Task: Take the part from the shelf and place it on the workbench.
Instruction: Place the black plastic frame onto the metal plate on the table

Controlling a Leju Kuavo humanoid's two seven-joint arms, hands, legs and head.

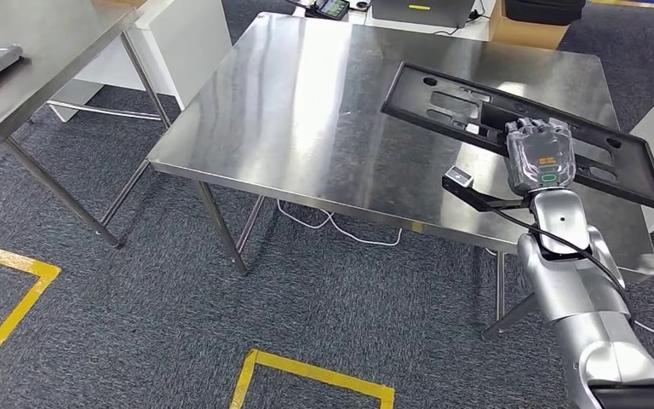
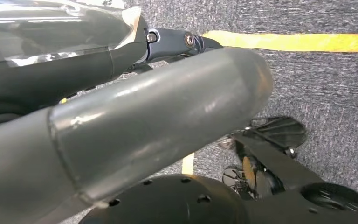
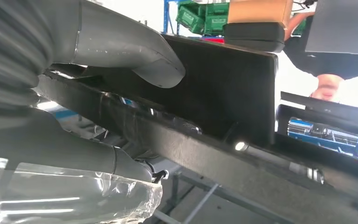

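Grey carpet with yellow floor tape (image 1: 311, 373) below, and the steel workbench (image 1: 324, 119) across the middle of the head view. At right of frame the right hand (image 1: 542, 155) grips the long black part (image 1: 443, 95), holding it tilted over the bench's right half; its thumb (image 3: 135, 51) presses the panel's face. The left hand (image 2: 135, 116) hangs over carpet; whether its fingers are spread or curled, I can't tell.

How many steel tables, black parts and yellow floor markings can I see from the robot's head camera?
Steel tables: 2, the workbench and a second table at upper left.
Black parts: 1, the long black part held by the right hand over the workbench.
Yellow floor markings: 2, one at left, one at bottom centre.
Total: 5
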